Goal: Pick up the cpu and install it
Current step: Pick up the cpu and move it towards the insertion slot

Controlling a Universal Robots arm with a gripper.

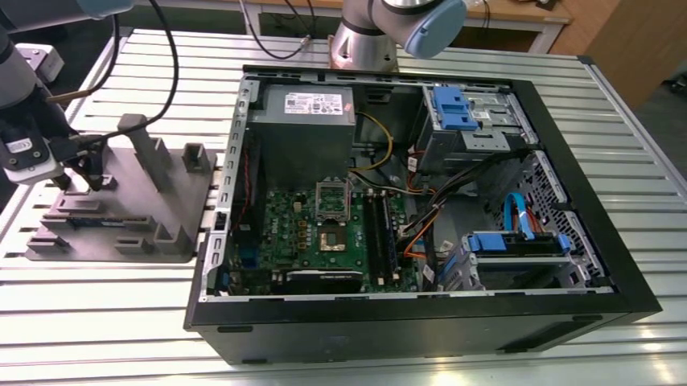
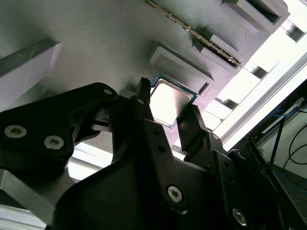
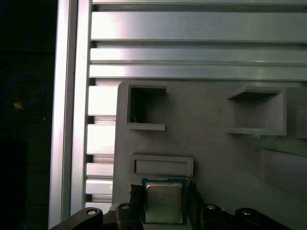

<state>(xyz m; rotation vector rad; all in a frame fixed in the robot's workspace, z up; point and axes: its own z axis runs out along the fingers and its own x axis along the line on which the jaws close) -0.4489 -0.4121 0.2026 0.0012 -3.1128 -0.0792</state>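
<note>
The cpu (image 3: 163, 202) is a small silver square chip with a dark rim, lying flat on the grey plastic tray (image 3: 216, 158). The two black fingers of my gripper (image 3: 164, 206) hug its opposite edges. The second wrist view shows the same cpu (image 2: 169, 101) held between the fingers (image 2: 144, 108) just above the tray surface (image 2: 105, 43). In the exterior view, my gripper (image 1: 84, 178) reaches down onto the tray (image 1: 161, 205) at the exterior view's left. The open socket (image 1: 331, 239) sits on the green motherboard inside the computer case.
The open black computer case (image 1: 429, 305) lies on the slatted aluminium table (image 1: 96, 322), with cables, drive bays and a power supply (image 1: 306, 108) inside. The tray has upright blocks (image 1: 145, 153) and a memory stick (image 1: 92, 219) in a slot. The arm's base (image 1: 365, 44) stands behind the case.
</note>
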